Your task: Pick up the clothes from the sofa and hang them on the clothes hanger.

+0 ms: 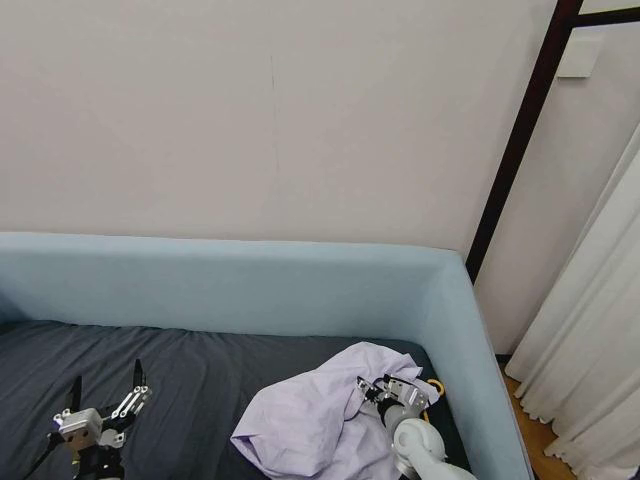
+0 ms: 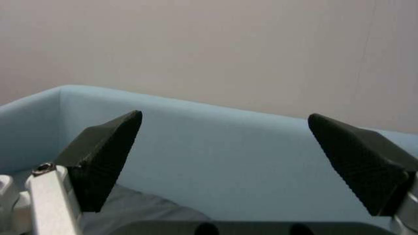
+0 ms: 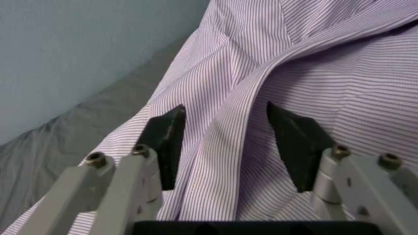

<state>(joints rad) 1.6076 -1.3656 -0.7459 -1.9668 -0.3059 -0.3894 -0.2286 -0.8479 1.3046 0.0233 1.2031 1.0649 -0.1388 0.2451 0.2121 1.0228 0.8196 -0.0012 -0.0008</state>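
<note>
From the head camera I saw the lilac shirt (image 1: 310,420) crumpled at the right end of the sofa (image 1: 250,285) seat, with the right gripper (image 1: 380,385) at its armrest side. The right wrist camera added the detail: fingers spread, a raised striped fold between them, not pinched. The left gripper (image 1: 105,385) hung spread wide over the seat's left part, well apart from the shirt.

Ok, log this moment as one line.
right end effector: open, astride a fold of the shirt | left end effector: open, parked over sofa | shirt: crumpled on sofa
</note>
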